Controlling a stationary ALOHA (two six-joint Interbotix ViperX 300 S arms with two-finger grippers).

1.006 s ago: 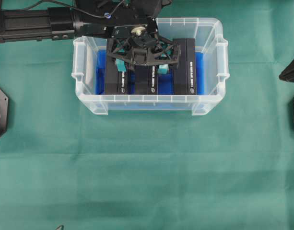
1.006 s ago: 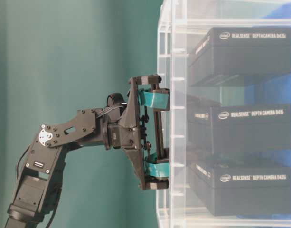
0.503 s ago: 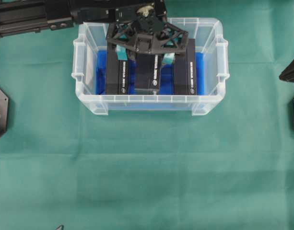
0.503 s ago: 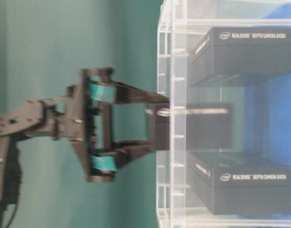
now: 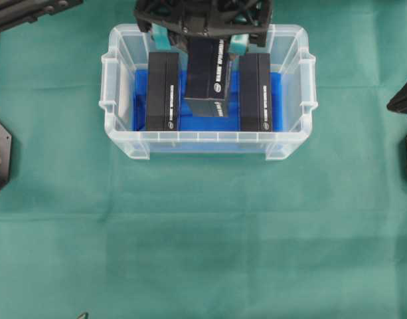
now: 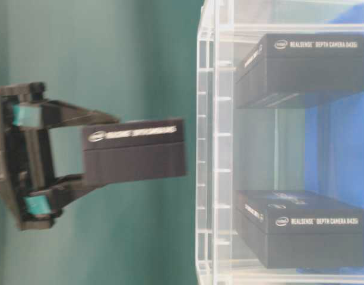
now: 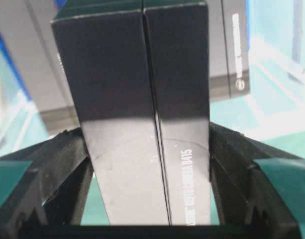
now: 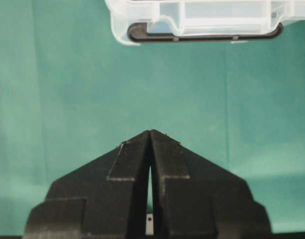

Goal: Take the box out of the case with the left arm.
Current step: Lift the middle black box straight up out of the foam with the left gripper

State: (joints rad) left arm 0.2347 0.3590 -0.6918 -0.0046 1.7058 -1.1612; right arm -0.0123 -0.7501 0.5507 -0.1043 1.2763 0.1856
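One rigid, smooth black cardboard box (image 5: 208, 76), likely light, hangs clamped across its narrow sides in the left gripper (image 5: 202, 32) above the case (image 5: 293, 143), between two boxes (image 5: 162, 92) lying inside.

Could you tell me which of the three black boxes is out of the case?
The middle box, clamped in the left gripper above the case; the others lie inside.
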